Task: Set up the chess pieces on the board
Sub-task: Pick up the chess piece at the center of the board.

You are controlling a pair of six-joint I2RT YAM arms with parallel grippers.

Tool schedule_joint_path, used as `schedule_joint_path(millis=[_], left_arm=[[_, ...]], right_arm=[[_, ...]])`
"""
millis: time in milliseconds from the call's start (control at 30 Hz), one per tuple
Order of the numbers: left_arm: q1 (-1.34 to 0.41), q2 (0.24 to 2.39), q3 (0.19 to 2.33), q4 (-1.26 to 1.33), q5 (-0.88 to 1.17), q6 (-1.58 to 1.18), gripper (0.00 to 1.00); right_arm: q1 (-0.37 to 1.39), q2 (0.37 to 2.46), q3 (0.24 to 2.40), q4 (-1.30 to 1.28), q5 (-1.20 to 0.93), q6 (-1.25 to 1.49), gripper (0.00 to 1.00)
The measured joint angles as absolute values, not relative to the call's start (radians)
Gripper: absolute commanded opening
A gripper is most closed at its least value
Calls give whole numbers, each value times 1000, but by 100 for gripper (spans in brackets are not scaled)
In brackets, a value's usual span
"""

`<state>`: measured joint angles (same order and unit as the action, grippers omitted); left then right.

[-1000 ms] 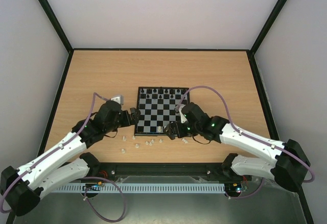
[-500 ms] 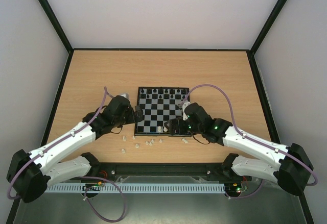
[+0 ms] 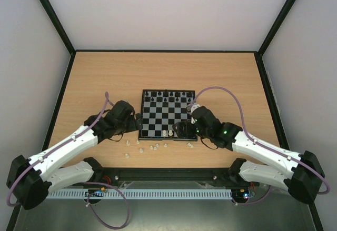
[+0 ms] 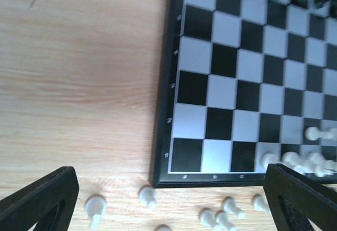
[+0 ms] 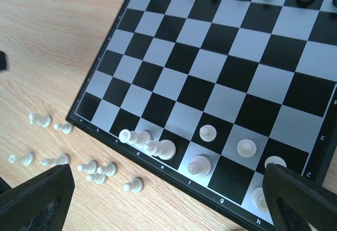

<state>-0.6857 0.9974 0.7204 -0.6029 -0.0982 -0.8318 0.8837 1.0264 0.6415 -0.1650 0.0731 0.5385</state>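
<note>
The board point(image 3: 158, 116) lies mid-table, with black chess pieces point(image 3: 166, 93) along its far edge. A few white pieces point(image 5: 208, 132) stand near its right near corner, and two white pieces point(image 5: 147, 142) stand upright on the near row. More white pieces point(image 3: 152, 147) are scattered on the wood in front of the board. My left gripper point(image 3: 137, 121) hangs open at the board's left near corner, above loose white pieces point(image 4: 148, 196). My right gripper point(image 3: 182, 129) is open over the board's near edge. Both are holding nothing.
The wooden table point(image 3: 105, 78) has a black raised rim point(image 3: 166, 51) and pale walls on three sides. Purple cables point(image 3: 231, 97) loop above both arms. The arm bases sit along the near edge.
The left arm has stretched out and its gripper stays near the board's left near corner. The right gripper has crept slightly right and farther over the board. No piece has moved.
</note>
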Motion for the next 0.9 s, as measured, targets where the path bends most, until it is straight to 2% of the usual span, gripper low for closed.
schedule_joint_path(millis=[333, 567, 633, 700, 800, 833, 900], left_arm=[[-680, 1104, 647, -615, -102, -869, 99], [-679, 1085, 635, -653, -96, -904, 99], [-680, 1071, 627, -667, -95, -915, 90], [-680, 1059, 610, -675, -92, -928, 75], [-680, 1051, 582, -683, -84, -942, 57], [-680, 1049, 570, -685, -81, -943, 52], [-680, 1048, 553, -688, -79, -954, 49]], right_arm=[[884, 1003, 643, -191, 80, 538, 99], [884, 994, 643, -197, 78, 538, 98], [884, 994, 643, -197, 74, 538, 99], [884, 994, 643, -197, 70, 538, 98], [884, 994, 642, -197, 57, 538, 99], [884, 994, 642, -197, 54, 538, 99], [884, 994, 642, -196, 46, 537, 99]])
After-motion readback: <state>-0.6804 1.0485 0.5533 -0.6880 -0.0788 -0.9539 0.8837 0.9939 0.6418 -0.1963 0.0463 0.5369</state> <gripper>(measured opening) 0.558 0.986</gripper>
